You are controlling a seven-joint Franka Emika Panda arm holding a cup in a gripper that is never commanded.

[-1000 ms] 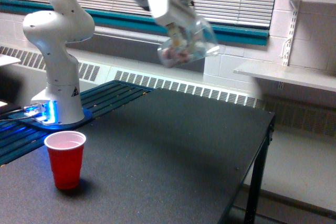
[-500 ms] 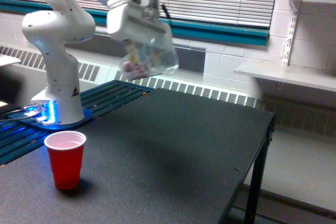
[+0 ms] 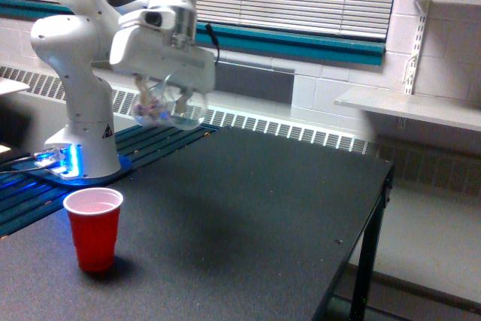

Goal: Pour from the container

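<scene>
Above black table [image 3: 263,208], container [image 3: 167,107] sits clamped between the jaws.

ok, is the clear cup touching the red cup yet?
No, the clear cup hangs in the gripper well above the table, up and to the exterior view's right of the red cup.

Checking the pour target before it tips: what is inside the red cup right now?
The red cup shows a pale pinkish inner wall near its rim; its bottom is hidden by the front wall, so any contents cannot be seen.
</scene>
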